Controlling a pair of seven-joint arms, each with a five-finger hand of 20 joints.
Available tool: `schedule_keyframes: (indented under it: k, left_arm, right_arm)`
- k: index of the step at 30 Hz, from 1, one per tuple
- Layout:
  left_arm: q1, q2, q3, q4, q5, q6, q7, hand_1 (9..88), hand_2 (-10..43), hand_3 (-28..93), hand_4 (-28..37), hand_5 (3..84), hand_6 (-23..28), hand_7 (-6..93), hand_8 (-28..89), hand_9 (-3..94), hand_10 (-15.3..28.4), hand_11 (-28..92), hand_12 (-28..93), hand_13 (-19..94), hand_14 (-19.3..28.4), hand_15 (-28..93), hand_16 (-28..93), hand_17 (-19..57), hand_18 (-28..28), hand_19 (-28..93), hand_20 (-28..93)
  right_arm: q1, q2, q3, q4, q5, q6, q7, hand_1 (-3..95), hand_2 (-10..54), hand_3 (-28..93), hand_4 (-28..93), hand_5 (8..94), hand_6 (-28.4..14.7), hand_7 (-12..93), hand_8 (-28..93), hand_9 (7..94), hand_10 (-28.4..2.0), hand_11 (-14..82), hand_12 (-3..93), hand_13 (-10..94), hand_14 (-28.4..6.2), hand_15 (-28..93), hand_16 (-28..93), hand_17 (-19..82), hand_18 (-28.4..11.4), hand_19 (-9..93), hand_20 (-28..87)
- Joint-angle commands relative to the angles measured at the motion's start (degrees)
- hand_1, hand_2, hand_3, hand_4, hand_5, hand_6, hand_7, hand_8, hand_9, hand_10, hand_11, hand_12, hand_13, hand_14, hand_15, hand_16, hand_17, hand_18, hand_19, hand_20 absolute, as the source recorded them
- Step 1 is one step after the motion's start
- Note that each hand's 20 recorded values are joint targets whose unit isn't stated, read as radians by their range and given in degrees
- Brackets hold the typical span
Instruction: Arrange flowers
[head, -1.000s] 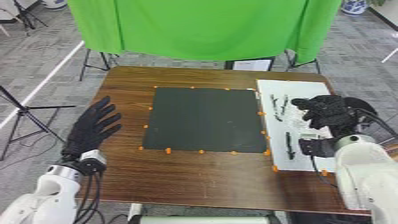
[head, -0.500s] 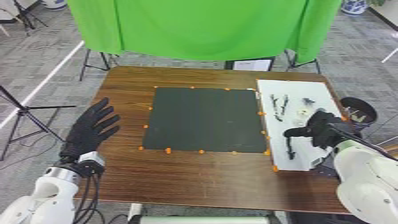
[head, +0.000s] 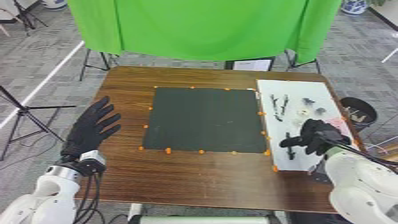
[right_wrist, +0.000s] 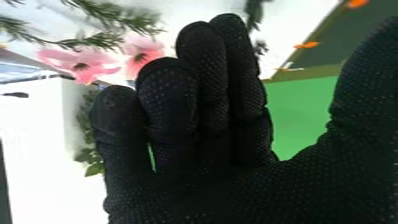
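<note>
My left hand (head: 90, 129) hovers open above the table's left edge, its fingers straight. My right hand (head: 320, 137) is over the lower part of the white sheet (head: 282, 89), next to a dark stem (head: 290, 152). In the right wrist view the right hand (right_wrist: 195, 130) has curled fingers and holds nothing; beyond the fingertips are pink flowers (right_wrist: 82, 63) and green needle-like sprigs (right_wrist: 107, 17). Pink petals (head: 337, 121) show just past the hand in the head view. Thin dark twigs (head: 279, 107) and small grey-green pieces (head: 308, 101) lie farther up the sheet.
A dark square mat (head: 206, 120) edged with orange markers lies mid-table on the brown wood (head: 187, 180). Beside the table's right edge stands a black bin (head: 359, 111). A green cloth (head: 204, 30) hangs behind the table.
The right hand first drew back toward the near end of the sheet, uncovering twigs and small pieces, then shifted slightly left. Pink petals came into sight beside it. The left hand stayed put.
</note>
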Motion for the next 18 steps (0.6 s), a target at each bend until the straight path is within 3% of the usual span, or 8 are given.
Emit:
schedule_keyframes:
  k: [1,6,18]
  left_arm:
    - [-0.5,-0.06,0.55,0.14,-0.36,0.12,-0.42,29.0,-7.3,69,-28.3,20.8,3.3,22.2,-12,15.7,9.9,23,17,13,13.7,35,-2,-11.2,20.1,41,10]
    - [-1.2,0.25,1.09,0.55,-0.27,-0.62,-0.27,28.9,-7.3,69,-28.3,20.9,3.2,22.3,-12,15.8,10.0,23,17,13,13.7,35,-2,-11.2,20.1,41,10]
    - [-0.9,0.60,1.07,0.42,-0.26,-0.45,-0.44,29.0,-7.3,68,-28.3,20.9,3.2,22.6,-13,15.7,10.0,23,17,13,13.7,35,-2,-11.2,20.0,41,10]
  right_arm:
    - [-0.7,-0.4,-2.0,1.2,-2.5,0.6,2.4,19.7,-9.5,74,-28,69.4,0.9,44,-18,75.2,-12.4,48.4,32.0,70,-10.5,75,25,44,-18.7,93,56]
    - [0.0,-0.8,-4.4,2.6,-4.2,0.9,2.7,20.0,-9.5,73,-28,71.2,1.0,45,-18,76.8,-12.1,49.7,32.2,72,-10.4,76,25,46,-18.4,93,59]
    - [2.8,-1.0,-10.2,6.3,-7.0,2.5,3.3,30.3,-9.5,76,-28,74.7,1.7,46,-18,80.0,-11.1,52.7,33.9,75,-9.0,78,28,50,-17.3,93,63]
